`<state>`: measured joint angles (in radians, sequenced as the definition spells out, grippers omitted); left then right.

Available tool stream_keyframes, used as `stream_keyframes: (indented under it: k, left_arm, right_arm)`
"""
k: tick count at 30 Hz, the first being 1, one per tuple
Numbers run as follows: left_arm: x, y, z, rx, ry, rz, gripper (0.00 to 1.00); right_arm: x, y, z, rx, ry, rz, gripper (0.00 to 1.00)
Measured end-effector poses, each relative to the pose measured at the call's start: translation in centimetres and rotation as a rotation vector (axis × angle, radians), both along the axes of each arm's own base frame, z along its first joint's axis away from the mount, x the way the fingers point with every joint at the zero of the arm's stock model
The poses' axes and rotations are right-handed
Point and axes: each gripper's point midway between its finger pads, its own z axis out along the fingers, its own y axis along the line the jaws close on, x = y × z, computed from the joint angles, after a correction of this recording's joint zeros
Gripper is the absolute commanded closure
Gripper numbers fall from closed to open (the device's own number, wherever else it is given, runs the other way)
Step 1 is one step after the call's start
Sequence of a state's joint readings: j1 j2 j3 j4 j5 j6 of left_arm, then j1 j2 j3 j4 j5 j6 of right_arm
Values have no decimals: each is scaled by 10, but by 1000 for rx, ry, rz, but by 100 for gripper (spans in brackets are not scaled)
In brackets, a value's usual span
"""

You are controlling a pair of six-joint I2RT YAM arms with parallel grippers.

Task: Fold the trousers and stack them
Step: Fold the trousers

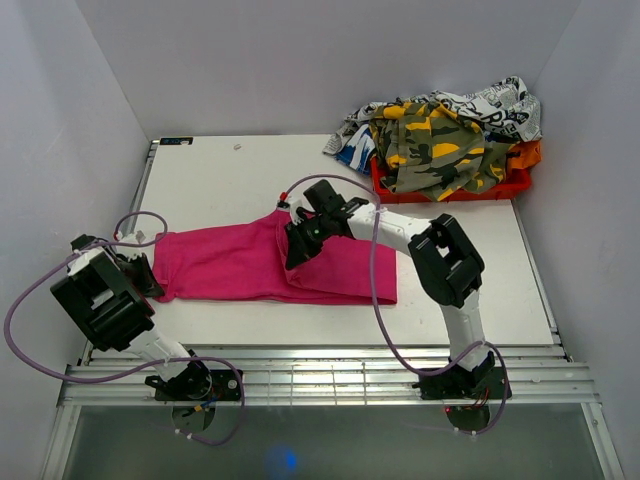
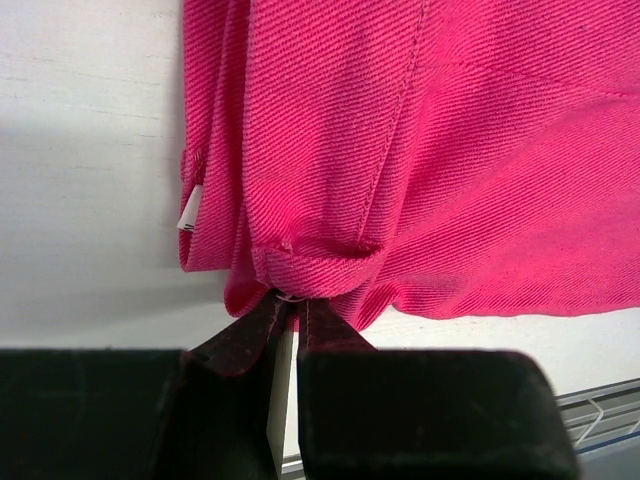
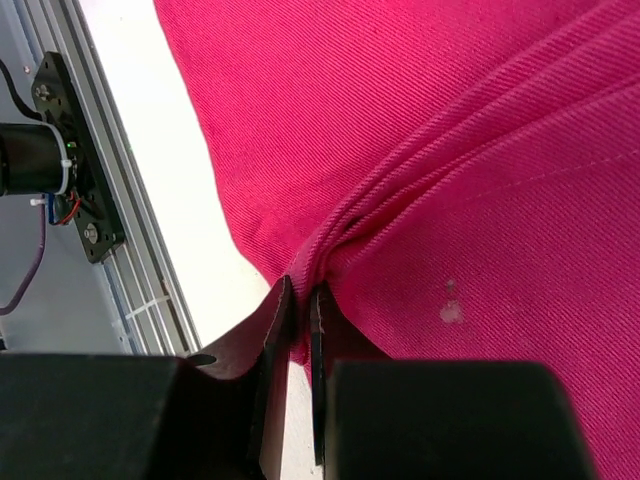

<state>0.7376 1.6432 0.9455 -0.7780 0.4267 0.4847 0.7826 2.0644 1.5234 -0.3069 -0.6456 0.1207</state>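
Left fingers (image 2: 243, 338) and right fingers (image 3: 268, 328) are pinching the trousers (image 1: 250, 268) by thin folds; either grip slipping risks skewing the fold.

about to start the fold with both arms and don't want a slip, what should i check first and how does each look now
1. Left gripper pinching the hot-pink trousers at their left end: ok.
2. Right gripper shut on a gathered ridge of the fabric: ok.
3. Right pinch holds every layer: cannot tell, the fingers hide it.
4. Cloth flat between the two grips: not ok, creases fan out from the right pinch.
5. Bare table beyond the trousers to fold onto: ok.
6. Red bin of clothes apart from the trousers: ok.
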Motion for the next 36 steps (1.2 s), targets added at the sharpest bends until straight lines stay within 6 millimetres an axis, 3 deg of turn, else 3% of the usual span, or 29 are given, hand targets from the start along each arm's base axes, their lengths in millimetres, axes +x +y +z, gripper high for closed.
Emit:
stream_keyframes:
  k: [11,17,23,25,26,28,29,32,36]
  left_arm:
    - [0,0,-1,3,-2,-5,83]
    - [0,0,-1,4,-3,-8,83]
    - [0,0,-1,7,-4,-11,75]
    - [-1,0,1,0,2,-12,67]
    - [0,2,3,2,7,-15,63]
    - [7,8,13,-1,8,-14,56]
    - [12,12,20,4,3,-15,55]
    - [42,37,60,64,-77,-15,49]
    - [81,68,125,184,-239,-31,47]
  right_arm:
    - [-2,11,-26,-36,33,10,92]
    - [-1,16,-22,-31,29,9,92]
    - [-3,17,-25,-33,38,11,87]
    - [-6,18,-26,-35,43,15,77]
    - [-8,19,-26,-35,44,19,53]
    - [-12,22,-25,-23,46,36,46]
    - [-14,24,-23,-13,45,47,36]
    - [-20,27,-19,1,32,78,21]
    - [-23,18,7,36,-27,109,19]
